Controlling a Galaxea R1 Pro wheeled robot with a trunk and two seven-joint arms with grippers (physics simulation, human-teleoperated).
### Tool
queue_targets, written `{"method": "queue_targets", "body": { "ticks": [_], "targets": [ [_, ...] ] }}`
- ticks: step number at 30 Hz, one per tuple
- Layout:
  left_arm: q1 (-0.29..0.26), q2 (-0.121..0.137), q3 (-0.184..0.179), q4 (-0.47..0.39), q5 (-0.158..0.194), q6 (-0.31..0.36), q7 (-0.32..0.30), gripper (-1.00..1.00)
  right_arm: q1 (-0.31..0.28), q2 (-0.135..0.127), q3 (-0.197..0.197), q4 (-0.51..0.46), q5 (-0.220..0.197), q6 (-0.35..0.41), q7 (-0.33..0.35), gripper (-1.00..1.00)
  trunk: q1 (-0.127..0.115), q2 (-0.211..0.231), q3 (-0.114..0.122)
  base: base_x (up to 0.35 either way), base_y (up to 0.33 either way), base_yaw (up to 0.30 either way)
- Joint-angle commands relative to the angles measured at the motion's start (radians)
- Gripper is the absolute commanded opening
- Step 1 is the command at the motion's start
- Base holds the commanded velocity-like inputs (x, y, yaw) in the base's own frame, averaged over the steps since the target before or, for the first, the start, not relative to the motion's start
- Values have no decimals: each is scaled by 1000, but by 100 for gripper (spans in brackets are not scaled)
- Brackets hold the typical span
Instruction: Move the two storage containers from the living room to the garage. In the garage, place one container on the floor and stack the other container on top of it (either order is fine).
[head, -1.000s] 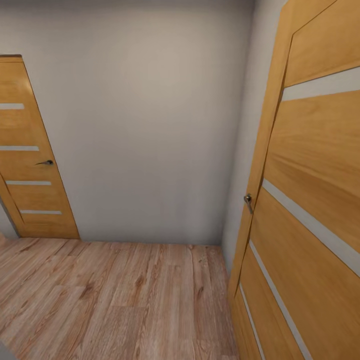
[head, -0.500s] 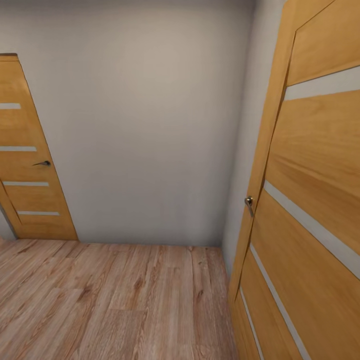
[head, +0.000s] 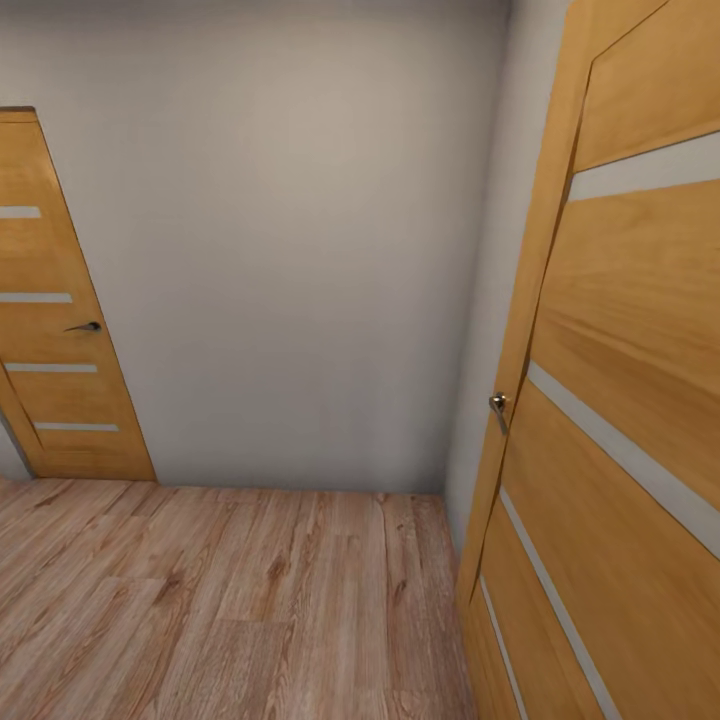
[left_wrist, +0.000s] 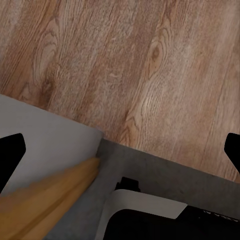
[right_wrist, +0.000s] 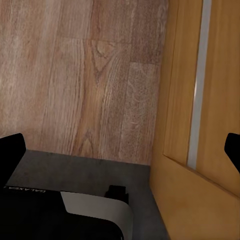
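Head view takes in a corridor corner, read from left to right: a honey-coloured wooden door with pale horizontal glass strips and a small metal lever handle, set in the far left wall and cut off by the frame edge; a plain pale grey wall straight ahead; light wood-plank flooring running up to it; and, close on the right, a second wooden slatted door with a silver lever handle, so near that its upper and outer parts run out of view.

No orange-red storage container appears in these pictures, and neither do the living room or the garage. My reading is that the robot is in transit, either heading to fetch a box or between rooms. Which leg of the trip this is cannot be told.

Left wrist view looks down on plank flooring, a grey wall corner, a strip of door edge, and part of the robot's dark base with a white panel. The left gripper shows just black fingertips at the two frame edges, jaws spread wide with nothing between. Right wrist view shows the right gripper likewise spread and empty, above flooring beside the near door.

The next move probably calls for turning the base, since the wall blocks the way ahead and the right door sits very close.
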Motion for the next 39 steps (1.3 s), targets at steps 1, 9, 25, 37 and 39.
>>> {"method": "queue_targets", "body": {
  "ticks": [1, 9, 25, 37, 39],
  "targets": [
    [-1, 0, 0, 1, 4, -4, 1, 100, -2, 0, 0, 4, 2, -7, 2, 100, 0, -1, -1, 0, 0, 0],
    [-1, 1, 0, 1, 4, -3, 1, 100, -2, -1, 0, 4, 2, -7, 2, 100, 0, -1, -1, 27, 0, 0],
    [-1, 0, 0, 1, 5, -4, 1, 100, -2, 0, 0, 4, 2, -7, 2, 100, 0, -1, -1, 107, 0, 0],
    [-1, 1, 0, 1, 4, -3, 1, 100, -2, 0, 0, 4, 2, -7, 2, 100, 0, -1, -1, 3, 3, 0],
    [-1, 1, 0, 1, 4, -3, 1, 100, -2, 0, 0, 4, 2, -7, 2, 100, 0, -1, -1, 81, 108, 0]
  ]
}}
